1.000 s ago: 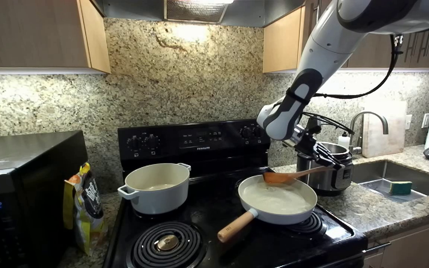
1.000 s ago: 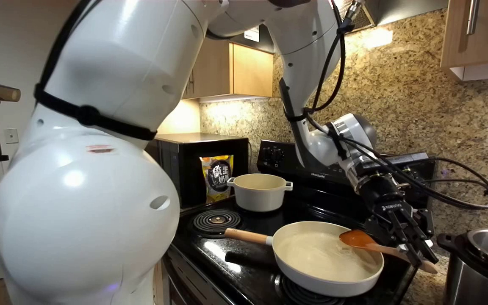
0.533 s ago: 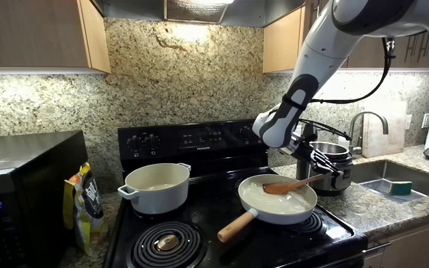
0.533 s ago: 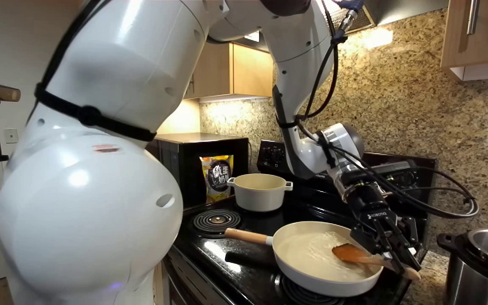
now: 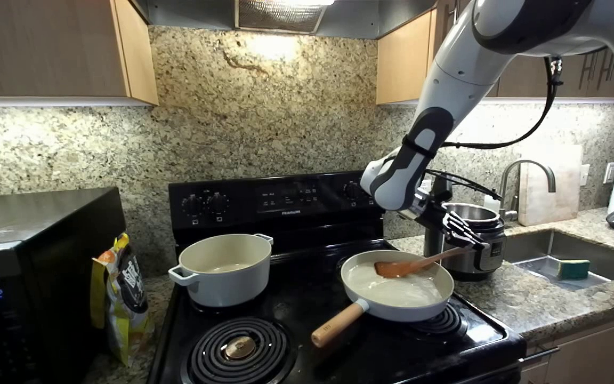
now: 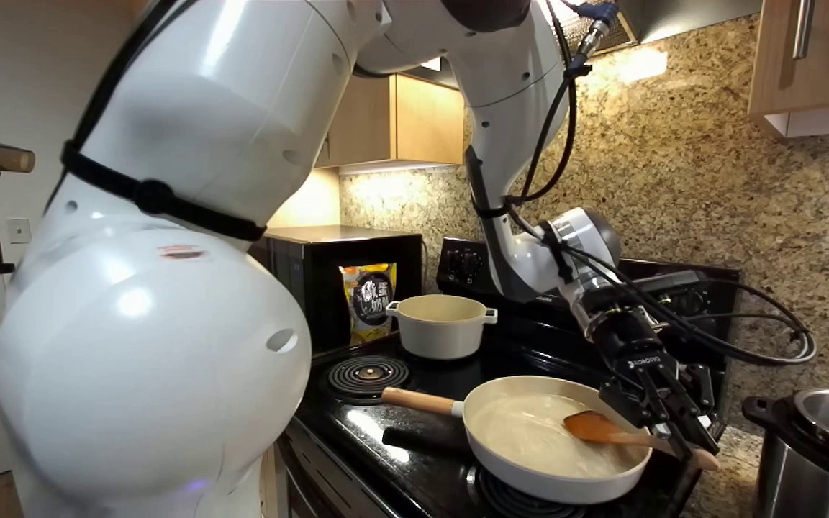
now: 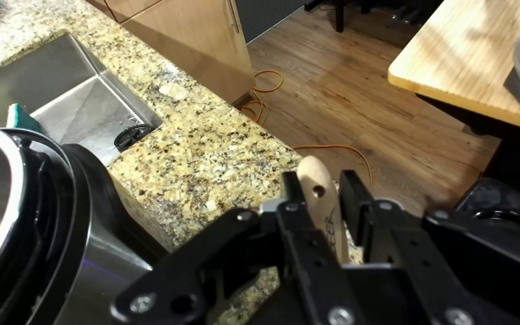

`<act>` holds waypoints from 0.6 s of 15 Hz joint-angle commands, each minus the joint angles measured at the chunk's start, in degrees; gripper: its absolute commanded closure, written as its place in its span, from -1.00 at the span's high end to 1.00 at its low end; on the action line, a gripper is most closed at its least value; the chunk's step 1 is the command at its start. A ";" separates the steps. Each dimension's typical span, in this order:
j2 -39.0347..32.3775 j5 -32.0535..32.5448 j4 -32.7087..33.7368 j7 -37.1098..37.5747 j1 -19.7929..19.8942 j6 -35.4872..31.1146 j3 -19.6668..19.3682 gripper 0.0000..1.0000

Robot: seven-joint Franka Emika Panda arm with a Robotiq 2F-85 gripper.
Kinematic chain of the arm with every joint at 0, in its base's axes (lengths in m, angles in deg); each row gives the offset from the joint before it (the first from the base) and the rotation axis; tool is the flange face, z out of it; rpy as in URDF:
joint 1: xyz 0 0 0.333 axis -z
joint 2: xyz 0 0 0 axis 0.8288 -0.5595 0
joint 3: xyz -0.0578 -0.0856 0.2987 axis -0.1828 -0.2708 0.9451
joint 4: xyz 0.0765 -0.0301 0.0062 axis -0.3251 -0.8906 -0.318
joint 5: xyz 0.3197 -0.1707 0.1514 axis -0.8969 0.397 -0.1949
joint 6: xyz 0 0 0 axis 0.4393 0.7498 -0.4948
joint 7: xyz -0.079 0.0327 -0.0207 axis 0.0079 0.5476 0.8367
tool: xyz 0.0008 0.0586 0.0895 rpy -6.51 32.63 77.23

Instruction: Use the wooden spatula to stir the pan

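Note:
In both exterior views the cream-white pan (image 5: 405, 313) sits on the stove with its pale wooden handle jutting outward and a thin, cloudy liquid inside. The wooden spatula (image 6: 591, 426) slants across the far part of the pan, its orange-brown blade in the liquid and its shaft passing over the rim. My gripper (image 5: 478, 246) is shut on the handle end, just beyond the rim and above it. In the wrist view the pale, rounded handle tip with its hole pokes out between the black fingers (image 7: 357, 194); the blade and pan are out of that view.
A shiny steel pot (image 6: 792, 467) stands close beside the gripper. The deeper white pot (image 5: 229, 288) is on a back burner, and a coil burner (image 5: 240, 346) lies in front of it. A sink (image 7: 88, 108) lies past the granite counter (image 7: 197, 135).
My gripper has come lower and shifted toward the pan's front with the spatula. The blade has moved from the pan's far rim down into the liquid; ripples seen half a second ago have eased.

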 commanded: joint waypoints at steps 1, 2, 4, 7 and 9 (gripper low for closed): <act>-2.00 -1.07 3.64 0.57 -1.12 2.61 1.53 -0.81; -2.35 -1.03 3.98 0.79 -1.53 2.96 2.05 -0.81; -2.83 -0.65 3.71 1.02 -2.67 3.68 3.22 -0.81; -3.22 0.27 2.03 1.15 -4.28 4.69 4.29 -0.81; -2.91 0.89 0.15 1.38 -4.96 4.96 4.68 -0.81</act>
